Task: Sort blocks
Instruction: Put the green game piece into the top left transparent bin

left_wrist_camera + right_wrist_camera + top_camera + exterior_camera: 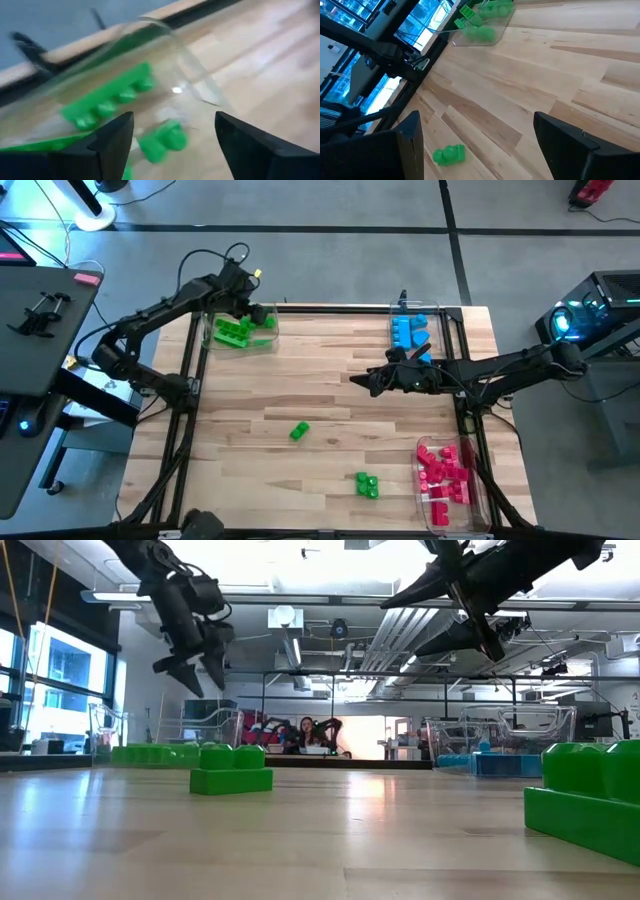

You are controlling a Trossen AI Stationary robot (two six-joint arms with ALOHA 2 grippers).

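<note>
The blocks are found in several groups on the table (330,395). Green blocks (234,330) are gathered in a clear tray (268,340) at the far left corner; in the left wrist view a long green block (107,97) and a smaller one (162,141) are seen through the tray's wall. Blue blocks (408,330) are held in a tray at the far right, and red-pink blocks (446,472) in a tray (440,515) at the near right corner. A single green block (299,432) lies loose on the bare wood near the middle, and a small green cluster (367,484) lies nearer the front edge, well apart from it. In the low view the single block (231,768) is seen flat on the wood.

The left gripper (243,298) is held above the green tray, its fingers (112,140) spread apart with nothing between them. The right gripper (362,380) is raised over the middle of the table, just beside the blue tray, its fingers (570,137) also parted and empty; the loose green block (449,154) is seen below it.
</note>
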